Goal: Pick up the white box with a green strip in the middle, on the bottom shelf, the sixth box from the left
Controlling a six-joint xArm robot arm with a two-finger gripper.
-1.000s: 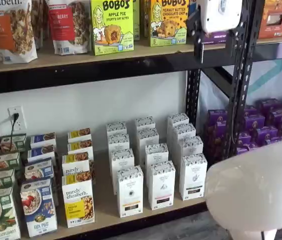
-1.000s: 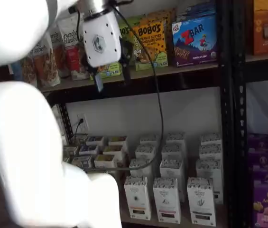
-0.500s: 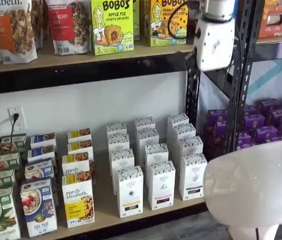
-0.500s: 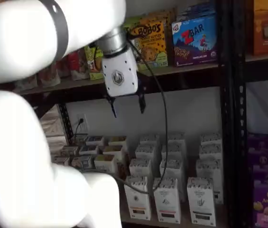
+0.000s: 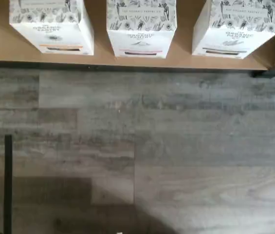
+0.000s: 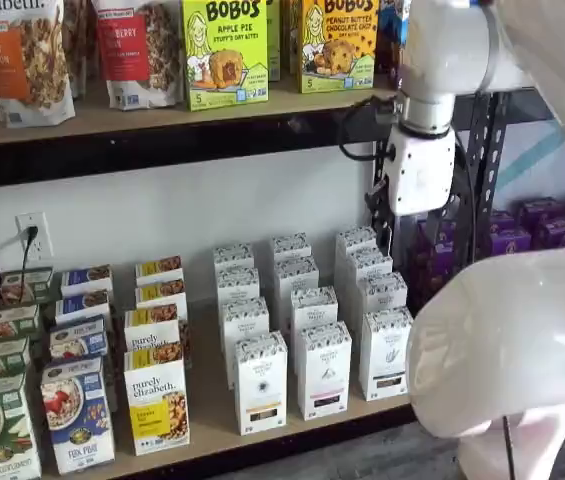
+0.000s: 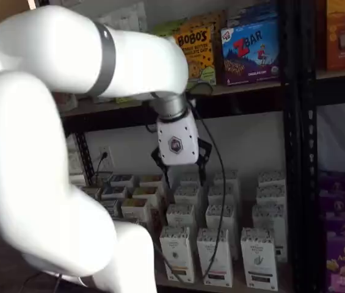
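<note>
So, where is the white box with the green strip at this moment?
The white box stands at the front right of the bottom shelf in both shelf views, rightmost of three speckled-top cartons, beside the black upright, below the gripper.

the white arm (image 7: 68, 122) fills much of the near side in both shelf views, its thick links bending from a bulky lower segment (image 6: 507, 350) up to a rounded elbow with a grey ring, then down through a short silver collar to the wrist. the tool (image 7: 182, 176) hangs from that wrist pointing downward, its white body (image 7: 176, 141) upright with a small round emblem facing the camera. two black fingers (image 7: 160, 171) reach below the body with a plain gap between them and nothing held. a black cable loops from the wrist and trails down beside the tool. in a shelf view the white body (image 6: 418, 170) shows side-on, fingers barely visible.
</note>
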